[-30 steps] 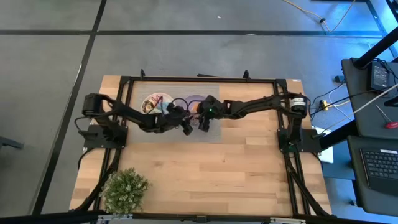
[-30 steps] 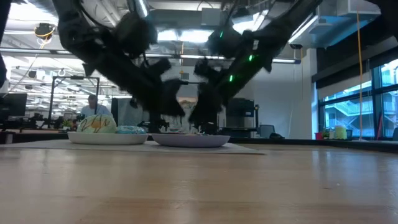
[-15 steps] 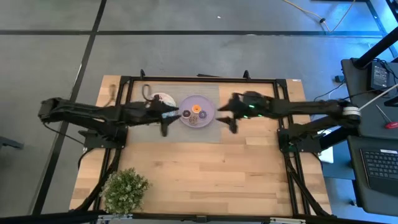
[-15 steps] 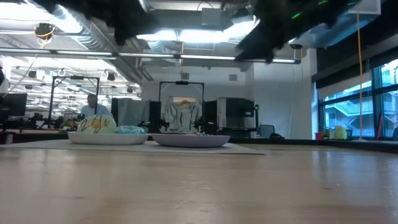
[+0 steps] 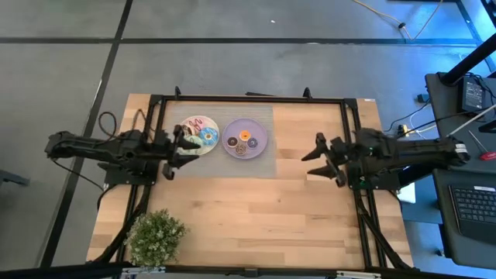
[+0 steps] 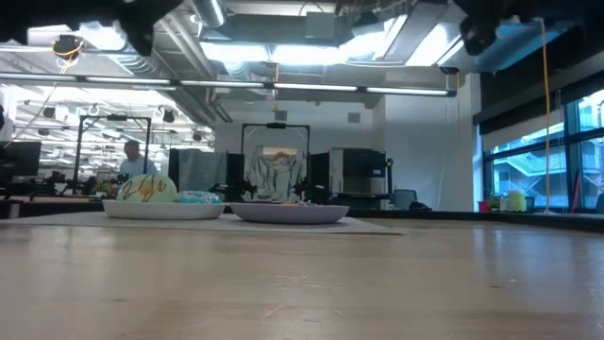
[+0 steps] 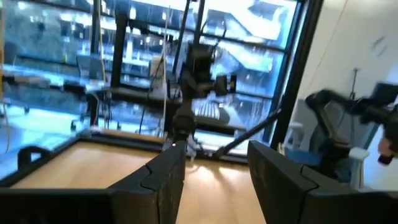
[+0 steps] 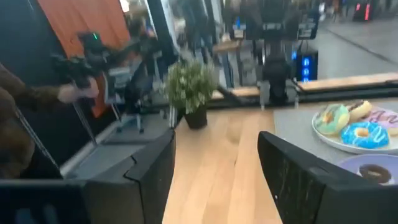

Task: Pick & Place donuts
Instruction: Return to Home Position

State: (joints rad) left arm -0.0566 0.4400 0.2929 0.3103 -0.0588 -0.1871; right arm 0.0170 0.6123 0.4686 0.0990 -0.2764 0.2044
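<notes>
The white plate (image 5: 188,124) carries the larger donuts: the blue one (image 5: 208,134), the pink one (image 5: 194,124), and in the right wrist view the green one (image 8: 332,118), the blue one (image 8: 364,133) and a chocolate one (image 8: 360,109). The lilac plate (image 5: 259,132) holds the minis: orange (image 5: 243,136), dark-brown (image 5: 233,142), purple (image 5: 253,143). My left gripper (image 5: 177,149) is open at the white plate's left side, touching nothing. My right gripper (image 5: 314,157) is open, well to the right of the lilac plate. Both show open in the wrist views, left (image 7: 214,180) and right (image 8: 214,177).
Both plates rest on a grey mat (image 5: 225,163) at the table's far middle. A potted plant (image 5: 155,236) stands at the near left corner. Bare wood (image 5: 256,217) spans the near half of the table. A person (image 6: 132,161) shows in the room behind.
Both grippers have drawn back from above the lilac plate and risen out of the low view. The left one has gone toward the table's left edge, the right one toward its right edge. The minis on the lilac plate now show uncovered.
</notes>
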